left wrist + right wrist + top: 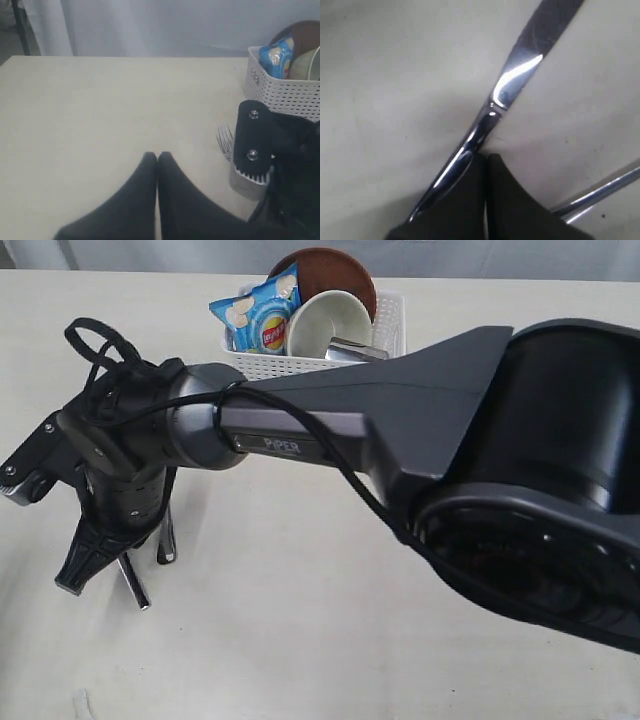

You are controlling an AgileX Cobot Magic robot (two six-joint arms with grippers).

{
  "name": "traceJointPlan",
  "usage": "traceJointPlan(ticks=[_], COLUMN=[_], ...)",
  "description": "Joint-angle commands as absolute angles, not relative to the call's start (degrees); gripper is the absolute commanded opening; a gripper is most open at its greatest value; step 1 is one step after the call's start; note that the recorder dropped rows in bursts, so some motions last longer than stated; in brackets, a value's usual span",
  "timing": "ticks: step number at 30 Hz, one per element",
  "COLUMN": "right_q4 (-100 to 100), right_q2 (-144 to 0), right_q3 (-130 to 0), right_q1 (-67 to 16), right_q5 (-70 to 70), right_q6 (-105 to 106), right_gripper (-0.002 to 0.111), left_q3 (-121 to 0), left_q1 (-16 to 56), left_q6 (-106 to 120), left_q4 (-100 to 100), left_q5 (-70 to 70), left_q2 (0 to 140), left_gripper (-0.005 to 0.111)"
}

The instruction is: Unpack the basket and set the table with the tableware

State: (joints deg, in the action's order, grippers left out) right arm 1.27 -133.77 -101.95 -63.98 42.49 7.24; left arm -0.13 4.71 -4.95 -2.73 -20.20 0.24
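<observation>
Right pincer (pixel 486 157): I am clenching it tip to tip on nothing, low over the table (pixel 300 640).
Knife (pixel 522 62): lying flat just beside my tips, with the fork (pixel 600 192) lying near.
Left pincer (pixel 157 157): I am keeping it closed and empty.
Basket (pixel 392 335): sitting on the table well apart from the knife, holding the plate (pixel 335 270), bowl (pixel 330 325), cup (pixel 352 350) and chips bag (pixel 260 315).
PIPER lettering (pixel 282 444): showing on my right arm (pixel 400 400).
Bag's red-and-yellow badge (pixel 272 332): blurring past reading.

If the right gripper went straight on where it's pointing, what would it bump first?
Probably the knife, lying on the table right at the right gripper's closed tips; whether they touch is unclear.
</observation>
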Motion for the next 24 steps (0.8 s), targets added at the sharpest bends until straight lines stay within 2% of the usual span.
traceJointPlan(ticks=[1,14,24], right_q4=[1.96,7.64,7.04], right_q2=[-134.35,-134.22,-131.72], right_q3=[-101.90,-101.90,-101.90], right_q1=[-65.45,-67.56,-67.19], right_q5=[45.13,45.23,38.21], right_q6=[7.50,11.04,11.82], right_gripper=[0.000,0.000,0.000], left_q3=[0.00,0.00,0.00], left_q1=[4.54,4.54,4.54], left_q6=[-4.73,-4.73,-4.73], left_q4=[-3.18,-3.18,-3.18], left_q5=[-19.63,-19.63,-19.63], left_q2=[0.00,0.00,0.00], left_gripper=[0.000,0.000,0.000])
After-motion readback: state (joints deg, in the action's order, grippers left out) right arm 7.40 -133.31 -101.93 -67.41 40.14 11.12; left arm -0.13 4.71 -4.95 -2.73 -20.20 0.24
